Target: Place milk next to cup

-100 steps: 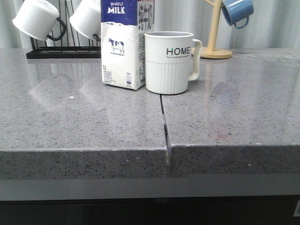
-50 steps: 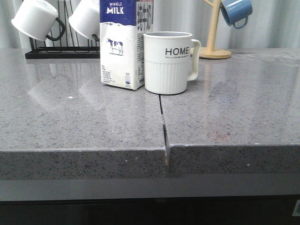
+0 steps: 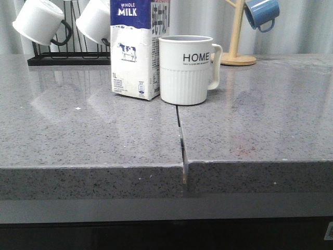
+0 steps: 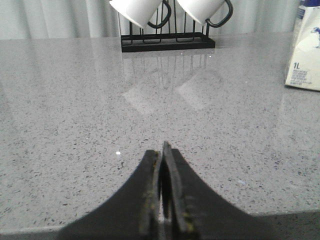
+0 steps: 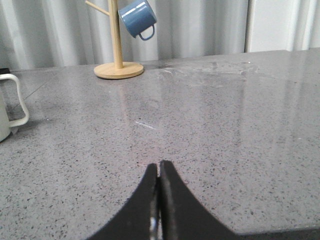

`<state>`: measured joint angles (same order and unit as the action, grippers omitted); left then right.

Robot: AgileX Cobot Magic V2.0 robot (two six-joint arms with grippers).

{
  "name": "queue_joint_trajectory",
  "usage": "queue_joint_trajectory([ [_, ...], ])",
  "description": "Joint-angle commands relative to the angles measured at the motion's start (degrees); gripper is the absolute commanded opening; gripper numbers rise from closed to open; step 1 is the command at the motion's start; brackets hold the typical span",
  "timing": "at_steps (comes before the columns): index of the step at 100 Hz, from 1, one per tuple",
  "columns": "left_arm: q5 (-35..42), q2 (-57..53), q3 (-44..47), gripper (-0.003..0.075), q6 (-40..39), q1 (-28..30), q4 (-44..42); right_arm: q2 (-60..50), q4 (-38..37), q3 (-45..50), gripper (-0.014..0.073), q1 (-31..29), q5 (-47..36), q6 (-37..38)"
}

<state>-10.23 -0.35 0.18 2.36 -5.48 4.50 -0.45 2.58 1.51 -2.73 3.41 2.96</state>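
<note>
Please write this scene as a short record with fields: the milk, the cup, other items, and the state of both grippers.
milk: carton upright on the grey counter, directly left of the cup
cup: white HOME mug upright, handle to the right, close beside the carton; contact unclear
other items: two white mugs on black rack; blue mug on wooden stand
left gripper: shut, empty, away from the carton
right gripper: shut, empty
task state: looks done

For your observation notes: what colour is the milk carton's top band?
Dark blue, on the milk carton; clearest in the front view.
</note>
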Motion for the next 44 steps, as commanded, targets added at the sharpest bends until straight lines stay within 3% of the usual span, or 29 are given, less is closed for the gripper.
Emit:
queue_joint_trajectory([
  [1, 4.6, -1.8, 2.3, -0.002, -0.5, 0.2, 0.5, -1.3, -0.9, -0.9, -0.0068, -0.3, -3.4, -0.1],
  [44, 4.6, -1.8, 2.3, -0.0021, -0.5, 0.2, 0.5, -1.3, -0.9, -0.9, -0.0068, -0.3, -5.3, -0.1],
])
